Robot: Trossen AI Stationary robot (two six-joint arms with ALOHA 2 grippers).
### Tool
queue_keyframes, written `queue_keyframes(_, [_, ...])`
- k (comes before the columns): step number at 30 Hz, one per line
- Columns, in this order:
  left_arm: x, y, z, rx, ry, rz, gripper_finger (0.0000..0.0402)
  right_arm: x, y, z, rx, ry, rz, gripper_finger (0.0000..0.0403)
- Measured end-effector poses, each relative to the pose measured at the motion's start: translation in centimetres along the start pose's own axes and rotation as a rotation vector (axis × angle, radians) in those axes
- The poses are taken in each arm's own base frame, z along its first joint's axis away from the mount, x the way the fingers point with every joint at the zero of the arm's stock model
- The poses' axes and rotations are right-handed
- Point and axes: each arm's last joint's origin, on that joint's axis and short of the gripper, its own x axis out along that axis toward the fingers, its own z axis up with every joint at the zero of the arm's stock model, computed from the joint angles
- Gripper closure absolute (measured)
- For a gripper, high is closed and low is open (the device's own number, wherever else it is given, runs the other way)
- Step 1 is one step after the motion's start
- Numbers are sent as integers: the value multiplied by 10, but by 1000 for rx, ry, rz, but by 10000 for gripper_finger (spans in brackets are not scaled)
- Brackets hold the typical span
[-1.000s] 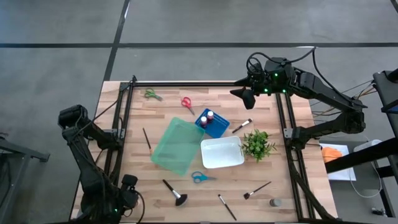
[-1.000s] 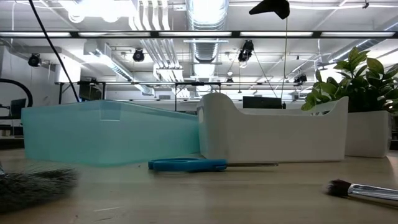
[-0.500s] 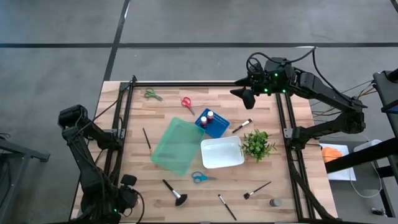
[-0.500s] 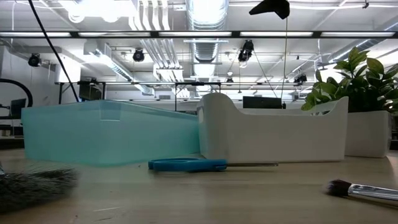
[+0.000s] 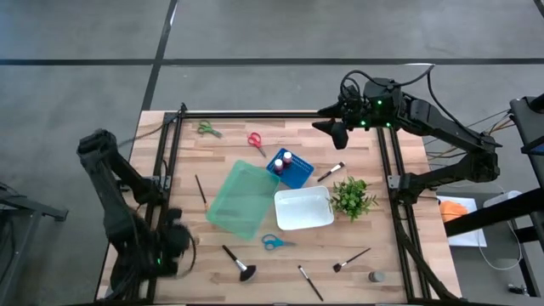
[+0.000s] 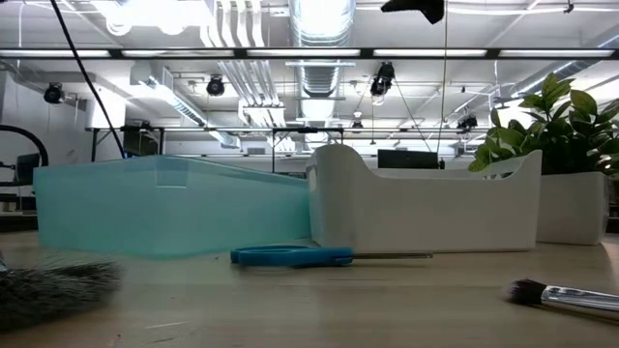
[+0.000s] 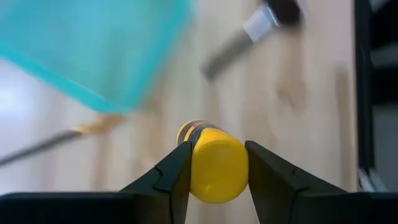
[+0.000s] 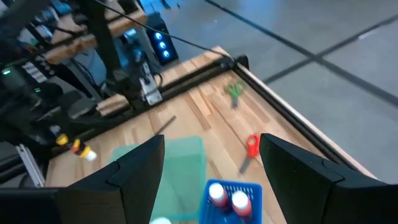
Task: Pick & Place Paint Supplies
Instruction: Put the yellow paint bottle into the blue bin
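Two hands are in play. The left hand (image 7: 216, 171) is closed on a small yellow-capped paint bottle (image 7: 214, 163), fingers pinching the cap from both sides, above the near-left part of the wooden tabletop (image 5: 229, 144), just beside the translucent teal plastic bin (image 5: 242, 199). The right hand (image 5: 337, 132) hangs high over the far right side with its fingers spread wide and nothing between them.

The bottle looks light and stiff, but its smooth round cap seems likely to slip or twist; a pinch square across the cap's middle, as now, appears sound.

Compared with a second ago, the left arm has swung in from the table's near-left corner toward the bin, blurred with motion. The right hand has barely shifted. Brushes, scissors and the blue basket (image 5: 291, 168) of bottles lie where they were.
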Motion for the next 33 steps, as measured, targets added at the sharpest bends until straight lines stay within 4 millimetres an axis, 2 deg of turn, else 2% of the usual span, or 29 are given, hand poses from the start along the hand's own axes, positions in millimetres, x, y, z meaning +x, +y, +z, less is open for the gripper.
queue_keyframes(4, [-20, 40, 24, -178, -212, 65, 263, 0, 5, 5, -56, -60, 33, 140])
queue_keyframes(12, [-55, 127, 72, -625, -630, 68, 264, 6, 8, 15, -169, -159, 56, 140])
queue_keyframes(15, [-67, 155, 87, -767, -836, 10, 264, 12, 9, 17, -204, -182, 84, 140])
queue_keyframes(19, [-74, 186, 105, -899, -1131, -183, 264, 21, 13, 19, -259, -208, 122, 140])
queue_keyframes(22, [-66, 206, 115, -999, -1268, -373, 265, 26, 19, 23, -318, -264, 146, 140])
queue_keyframes(25, [-47, 217, 123, -1117, -1302, -546, 265, 27, 24, 29, -345, -343, 169, 140])
queue_keyframes(29, [-21, 218, 136, -1189, -1326, -727, 265, 26, 28, 39, -366, -383, 194, 140])
queue_keyframes(33, [-5, 218, 153, -1204, -1392, -889, 265, 30, 32, 43, -393, -350, 243, 140])
